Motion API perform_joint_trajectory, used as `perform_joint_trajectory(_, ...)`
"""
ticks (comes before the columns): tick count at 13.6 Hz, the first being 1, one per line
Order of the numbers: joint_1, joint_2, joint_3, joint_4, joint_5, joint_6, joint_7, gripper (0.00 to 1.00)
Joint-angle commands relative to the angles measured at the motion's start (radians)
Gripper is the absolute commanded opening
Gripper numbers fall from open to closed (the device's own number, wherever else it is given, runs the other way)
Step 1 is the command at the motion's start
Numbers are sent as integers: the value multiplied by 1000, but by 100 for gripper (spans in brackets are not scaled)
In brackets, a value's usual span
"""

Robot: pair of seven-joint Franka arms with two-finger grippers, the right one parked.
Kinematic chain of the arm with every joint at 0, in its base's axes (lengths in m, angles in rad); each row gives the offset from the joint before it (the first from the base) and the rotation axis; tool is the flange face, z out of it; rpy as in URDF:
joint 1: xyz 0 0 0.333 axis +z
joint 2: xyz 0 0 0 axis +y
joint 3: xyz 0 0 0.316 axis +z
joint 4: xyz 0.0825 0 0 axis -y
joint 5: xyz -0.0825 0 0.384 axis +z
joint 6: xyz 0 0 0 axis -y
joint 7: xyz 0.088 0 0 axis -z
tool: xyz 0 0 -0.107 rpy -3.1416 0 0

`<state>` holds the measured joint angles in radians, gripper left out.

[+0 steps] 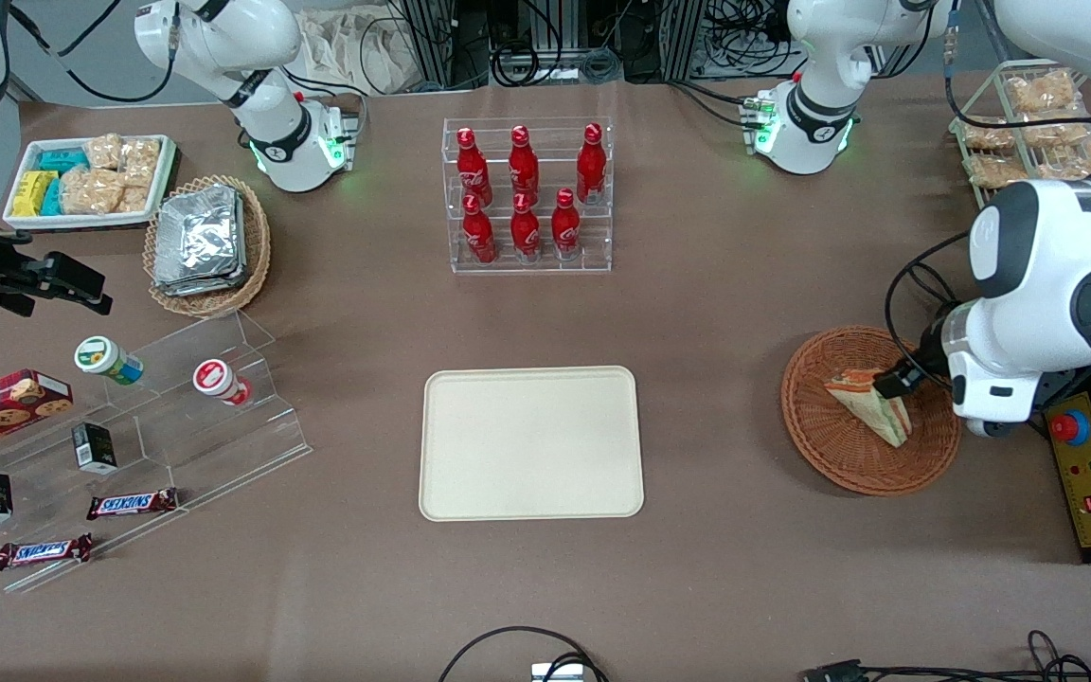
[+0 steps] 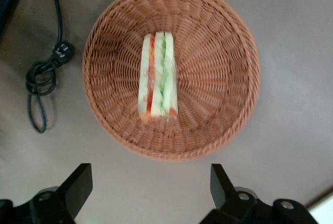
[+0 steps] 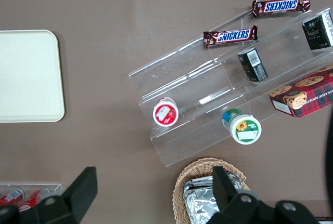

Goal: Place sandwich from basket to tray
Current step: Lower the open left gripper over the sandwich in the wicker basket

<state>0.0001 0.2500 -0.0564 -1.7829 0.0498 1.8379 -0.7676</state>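
The sandwich (image 1: 872,405) is a pale bread wedge with orange-red and green filling, lying in the round reddish-brown wicker basket (image 1: 820,440) toward the working arm's end of the table. In the left wrist view the sandwich (image 2: 158,76) lies in the middle of the basket (image 2: 218,68). My left gripper (image 2: 151,187) is open and empty, held above the basket. In the front view the gripper (image 1: 898,379) hangs over the sandwich's edge. The cream-beige tray (image 1: 531,443) lies flat at the table's middle, with nothing on it.
A clear rack of red bottles (image 1: 527,194) stands farther from the front camera than the tray. A yellow control box (image 1: 1090,474) lies beside the basket. A black cable (image 2: 44,76) coils on the table beside the basket. Snack shelves (image 1: 119,455) stand toward the parked arm's end.
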Motion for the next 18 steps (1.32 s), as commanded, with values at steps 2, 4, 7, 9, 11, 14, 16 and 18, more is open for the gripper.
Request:
perform_joint_trajectory(2, 31, -61, -6, -194, 12, 182, -100, 100)
perform_joint_trajectory(4, 47, -34, -5, -257, 12, 292, -105, 100)
perform_joint_trajectory(7, 60, -12, -5, -372, 10, 417, -146, 100)
perform_joint_trajectory(9, 60, 21, -5, -363, 10, 443, -174, 100)
perform_joint_trajectory(11, 61, 31, -5, -381, 10, 497, -177, 100)
perform_joint_trajectory(14, 69, 60, -5, -368, 4, 541, -177, 100)
perform_joint_trajectory(16, 69, 92, -5, -363, -7, 598, -179, 100)
perform_joint_trajectory(18, 71, 95, -5, -349, 2, 603, -153, 97)
